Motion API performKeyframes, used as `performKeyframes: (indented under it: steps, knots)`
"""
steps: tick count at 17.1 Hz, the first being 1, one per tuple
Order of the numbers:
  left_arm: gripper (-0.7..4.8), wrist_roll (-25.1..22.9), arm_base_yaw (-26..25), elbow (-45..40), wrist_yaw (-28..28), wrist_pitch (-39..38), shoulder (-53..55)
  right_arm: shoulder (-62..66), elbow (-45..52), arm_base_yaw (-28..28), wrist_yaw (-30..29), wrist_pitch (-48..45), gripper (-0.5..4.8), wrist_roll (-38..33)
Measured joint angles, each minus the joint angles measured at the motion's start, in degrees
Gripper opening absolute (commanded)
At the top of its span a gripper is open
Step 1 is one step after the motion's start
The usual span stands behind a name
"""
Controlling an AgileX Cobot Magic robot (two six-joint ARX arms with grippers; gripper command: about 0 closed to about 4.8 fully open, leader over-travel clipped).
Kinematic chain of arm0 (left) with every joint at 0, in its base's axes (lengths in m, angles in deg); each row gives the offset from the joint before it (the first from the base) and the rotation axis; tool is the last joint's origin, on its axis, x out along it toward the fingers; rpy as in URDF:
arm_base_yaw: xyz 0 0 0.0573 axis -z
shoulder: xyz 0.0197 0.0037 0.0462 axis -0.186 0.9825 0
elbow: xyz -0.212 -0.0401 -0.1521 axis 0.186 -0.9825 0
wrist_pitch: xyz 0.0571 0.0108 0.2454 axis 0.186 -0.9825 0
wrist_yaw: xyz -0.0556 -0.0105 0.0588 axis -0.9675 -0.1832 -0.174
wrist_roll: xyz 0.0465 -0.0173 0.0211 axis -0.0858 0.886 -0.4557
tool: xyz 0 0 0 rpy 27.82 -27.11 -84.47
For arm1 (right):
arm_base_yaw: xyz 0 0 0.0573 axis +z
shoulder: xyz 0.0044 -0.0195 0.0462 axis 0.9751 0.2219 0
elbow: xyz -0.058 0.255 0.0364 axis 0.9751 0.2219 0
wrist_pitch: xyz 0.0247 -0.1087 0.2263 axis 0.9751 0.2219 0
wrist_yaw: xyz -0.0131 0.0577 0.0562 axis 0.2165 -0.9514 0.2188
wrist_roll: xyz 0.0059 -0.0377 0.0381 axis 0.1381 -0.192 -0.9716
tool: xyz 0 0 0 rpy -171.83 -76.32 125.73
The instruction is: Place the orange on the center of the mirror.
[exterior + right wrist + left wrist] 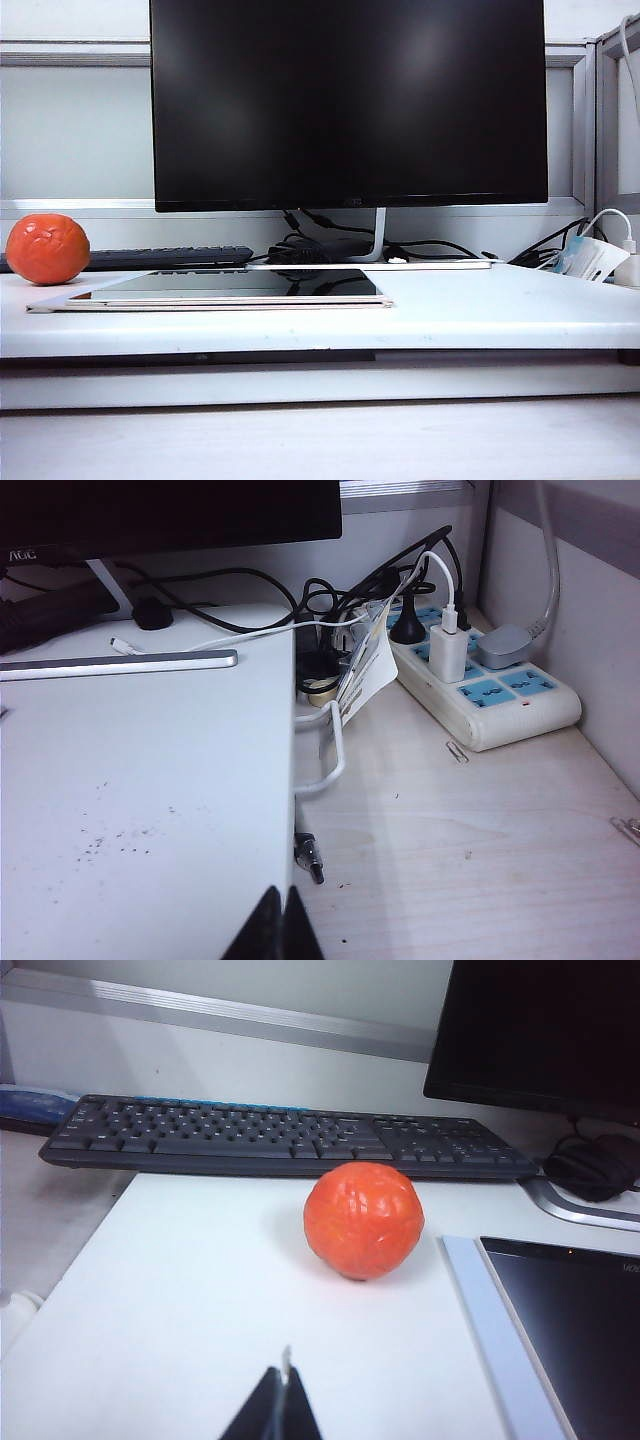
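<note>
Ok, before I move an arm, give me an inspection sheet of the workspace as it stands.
Surface: white raised board, faint dark specks near right gripper's side.
Job's things: orange resting on the board's left end, beside the mirror, apart from it; mirror lies flat, nothing on it.
Clutter: black keyboard behind the orange; power strip off the board's right edge.
Grippers: left gripper shut, short of the orange; right gripper shut, at the board's right edge.
Cables: tangle behind the board, by the strip.
Surroundings: monitor dark, pale wall behind.
</note>
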Motion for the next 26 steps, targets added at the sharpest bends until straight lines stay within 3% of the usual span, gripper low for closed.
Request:
performKeyframes:
  steps: [8, 9, 11, 13, 17, 18, 19, 21, 22, 24, 26]
  knots:
    - [-0.05, 0.4, 0.0, 0.0, 0.0, 0.0, 0.0, 0.0, 0.0, 0.0, 0.0, 0.0, 0.0, 0.0]
    - [-0.05, 8.6, 0.0, 0.0, -0.5, 0.8, 0.0, 0.0, 0.0, 0.0, 0.0, 0.0, 0.0, 0.0]
    - [-0.05, 18.2, 0.0, 0.0, -3.2, 7.6, 0.1, 0.0, 0.0, 0.0, -0.2, 0.0, 0.0, 0.0]
    - [-0.05, 20.0, 0.1, 1.0, -6.5, 15.3, 1.6, 0.0, 0.0, 0.0, -2.1, -0.1, 0.0, -0.5]
    - [0.01, 17.6, 0.1, 7.5, -4.6, 16.3, 12.0, 0.0, 0.0, 0.0, -2.9, -0.9, 0.0, -3.9]
    - [1.6, 15.0, 0.1, 9.9, -4.0, 17.2, 17.8, 0.0, 0.0, 0.0, -2.9, -0.9, 0.0, -4.4]
    - [4.79, 11.9, 0.1, 12.3, -3.9, 19.4, 24.0, 0.0, 0.0, 0.0, -2.9, -0.9, 0.0, -4.5]
    - [4.79, 1.1, 0.1, 17.3, -4.5, 31.5, 45.3, 0.0, 0.0, 0.0, -2.9, -0.9, 0.0, -4.6]
    - [4.79, -1.1, 0.1, 19.4, -4.8, 34.3, 52.2, 0.0, 0.0, 0.0, -2.9, -0.9, 0.0, -4.6]
    - [4.79, -2.3, 0.1, 25.3, -8.0, 37.8, 66.6, 0.0, 0.0, 0.0, -2.9, -1.3, 0.0, -4.7]
    - [4.79, -1.3, 1.0, 28.7, -12.2, 37.7, 74.2, 0.0, 0.0, 0.0, -2.9, -2.1, 0.0, -4.7]
